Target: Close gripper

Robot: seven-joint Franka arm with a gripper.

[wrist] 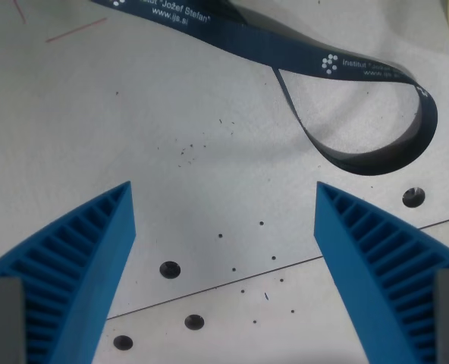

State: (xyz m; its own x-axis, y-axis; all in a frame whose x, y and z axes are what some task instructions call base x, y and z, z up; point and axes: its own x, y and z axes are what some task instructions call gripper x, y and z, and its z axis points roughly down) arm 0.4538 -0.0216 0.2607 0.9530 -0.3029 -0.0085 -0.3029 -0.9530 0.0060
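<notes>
My gripper (pixel 224 199) is open, its two blue ribbed fingers (pixel 80 262) spread wide at the lower left and lower right of the wrist view. Nothing is between them; only the bare metal table top (pixel 171 136) shows in the gap. A dark blue lanyard (pixel 361 114) with white lettering lies beyond the fingertips, running from the top of the view to a loop at the upper right, apart from both fingers.
The grey metal plate has several small screw holes (pixel 169 269) and a seam line (pixel 285 265) running across below the fingertips. A larger hole (pixel 412 197) sits near the right finger. A thin red line (pixel 76 30) marks the top left.
</notes>
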